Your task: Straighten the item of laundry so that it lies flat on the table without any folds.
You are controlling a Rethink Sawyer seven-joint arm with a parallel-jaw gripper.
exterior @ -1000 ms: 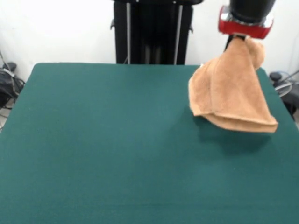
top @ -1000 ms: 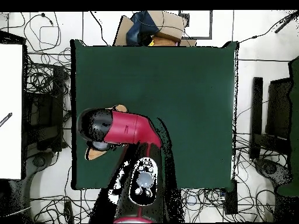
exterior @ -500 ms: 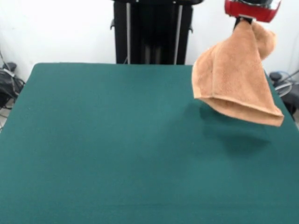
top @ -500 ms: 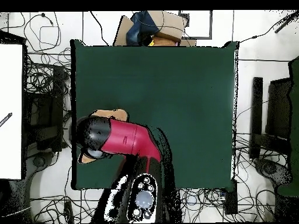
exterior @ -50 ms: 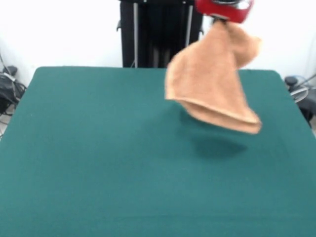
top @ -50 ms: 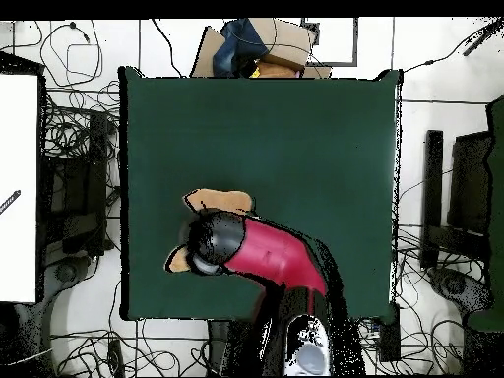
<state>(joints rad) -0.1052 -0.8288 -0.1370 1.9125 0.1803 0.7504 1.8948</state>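
The item of laundry (exterior @ -50 ms: 211, 84), a light orange-brown terry towel, hangs folded and bunched in the air, clear of the green table (exterior @ -50 ms: 98, 158). It casts a shadow on the cloth below. My gripper (exterior @ -50 ms: 222, 20) holds its top corner under the red wrist ring at the picture's top, and the towel hides the fingers. In the overhead view the arm's black and red head covers most of the towel (top @ -50 ms: 219, 201), with only orange-brown edges showing beside it, over the table (top @ -50 ms: 315, 138) left of its middle.
Beyond the table's far edge in the overhead view lies a cardboard box (top @ -50 ms: 271, 47) with dark items. Cables litter the floor on both sides, and a white board (top @ -50 ms: 18, 187) stands at the left. Black stands (top @ -50 ms: 448, 197) sit at the right.
My gripper has carried the hanging towel leftward in the front view, from the table's right edge in towards its middle. The towel swings with the move and stays off the cloth.
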